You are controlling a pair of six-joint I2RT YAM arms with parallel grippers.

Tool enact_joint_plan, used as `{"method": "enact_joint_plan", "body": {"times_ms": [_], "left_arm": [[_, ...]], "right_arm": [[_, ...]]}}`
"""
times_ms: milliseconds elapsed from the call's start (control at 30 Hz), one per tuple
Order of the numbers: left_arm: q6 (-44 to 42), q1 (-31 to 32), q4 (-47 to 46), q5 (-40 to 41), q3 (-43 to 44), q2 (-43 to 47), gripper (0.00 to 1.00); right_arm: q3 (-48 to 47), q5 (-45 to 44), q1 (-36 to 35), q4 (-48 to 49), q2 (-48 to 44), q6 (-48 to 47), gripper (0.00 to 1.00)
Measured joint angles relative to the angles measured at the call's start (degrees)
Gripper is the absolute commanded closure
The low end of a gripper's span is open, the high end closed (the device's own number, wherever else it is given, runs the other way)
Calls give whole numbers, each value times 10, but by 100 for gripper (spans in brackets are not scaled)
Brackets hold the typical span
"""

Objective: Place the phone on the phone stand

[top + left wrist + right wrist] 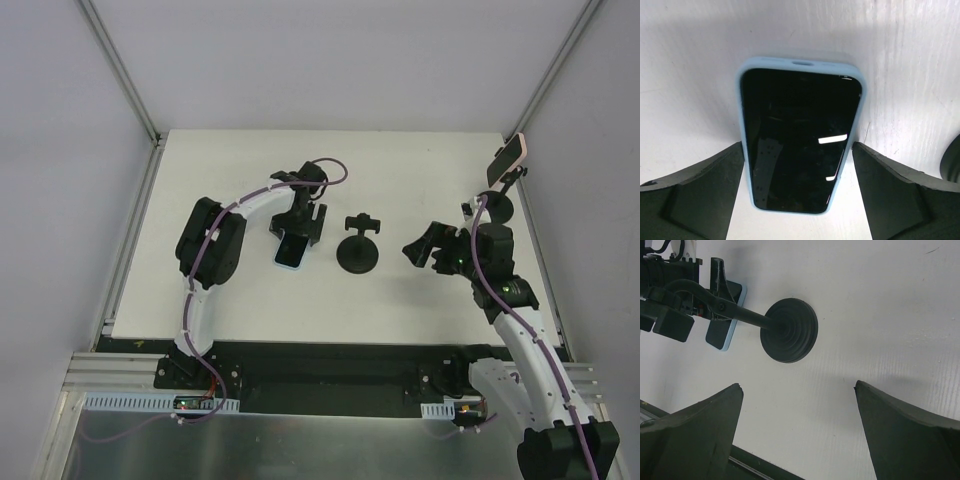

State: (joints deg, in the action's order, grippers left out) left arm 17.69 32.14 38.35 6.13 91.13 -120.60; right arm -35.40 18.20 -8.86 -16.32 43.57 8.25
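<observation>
The phone (pixel 290 253), in a light blue case with its dark screen up, lies flat on the white table (pixel 240 300). In the left wrist view the phone (pixel 800 140) runs lengthwise between the two fingers. My left gripper (pixel 297 237) (pixel 798 147) is open and straddles it, fingertips close beside its long edges. The black phone stand (pixel 358 250) has a round base and a clamp head, and stands empty just right of the phone. My right gripper (pixel 420 245) (pixel 798 386) hangs open to the right of the stand (pixel 789 330), holding nothing. The phone (pixel 720 335) shows behind the stand's arm.
A second stand (pixel 497 208) carrying a pink-cased phone (pixel 508 160) rises at the table's back right edge, close behind my right arm. Metal rails (pixel 130 250) border the table's sides. A black strip (pixel 765 467) marks the near edge.
</observation>
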Motion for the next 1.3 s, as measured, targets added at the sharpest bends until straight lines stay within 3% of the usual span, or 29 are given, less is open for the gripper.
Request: {"method": "enact_joint_plan", "body": {"times_ms": [133,367,400,533,667,833,1000,1300], "left_arm": [[5,-5,5,-6,11,-9,18],[7,-5,-6,-7,-5,-2,38],[7,-5,-8,-8,-9,0,51],[1,-5,-31,-19,-33,15,81],[-9,-5,-56,-41,-64,38,100],[-10,-7,-52,-71,-94,63,100],[5,-8,-46,-72,-140,122,100],[72,-33,-99,-20,-224,422,100]], "right_arm": [[0,0,0,-6,-1,-2,3],[0,0,0,-9,0,-2,3],[0,0,0,-9,1,-2,3],[0,1,0,-9,0,-1,3],[0,1,0,-11,0,-2,3],[0,8,-5,-13,1,-8,2],[-5,1,-71,-14,-16,-21,1],[-18,-65,-237,38,-23,-19,5]]}}
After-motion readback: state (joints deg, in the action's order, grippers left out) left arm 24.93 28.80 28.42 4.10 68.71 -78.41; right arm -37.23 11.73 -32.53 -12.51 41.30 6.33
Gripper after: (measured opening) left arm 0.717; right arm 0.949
